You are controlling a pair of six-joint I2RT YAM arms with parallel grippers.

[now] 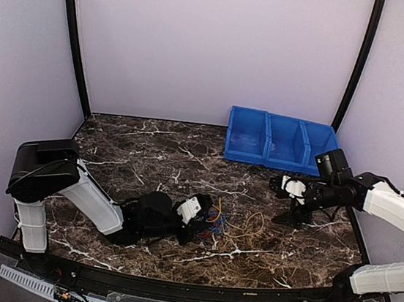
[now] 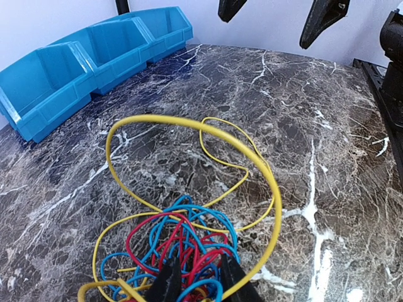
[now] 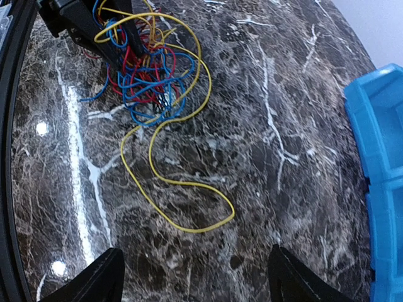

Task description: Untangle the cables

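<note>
The cables (image 1: 212, 220) lie on the marble table as a small tangle of red, blue and yellow wire. My left gripper (image 1: 200, 213) lies low at the tangle, shut on it: in the left wrist view red and blue strands (image 2: 182, 242) run between its black fingers (image 2: 169, 280). A long yellow loop (image 3: 189, 204) trails from the tangle (image 3: 148, 66) across the table towards the right arm. My right gripper (image 1: 291, 188) hovers above the table to the right of that loop, open, its fingers (image 3: 97, 280) wide apart with nothing between them.
A row of blue bins (image 1: 281, 141) stands at the back right; it shows also in the left wrist view (image 2: 82, 63) and as a blue bin edge (image 3: 384, 189) in the right wrist view. The right gripper's fingertips (image 2: 324, 22) hang beyond the yellow loop.
</note>
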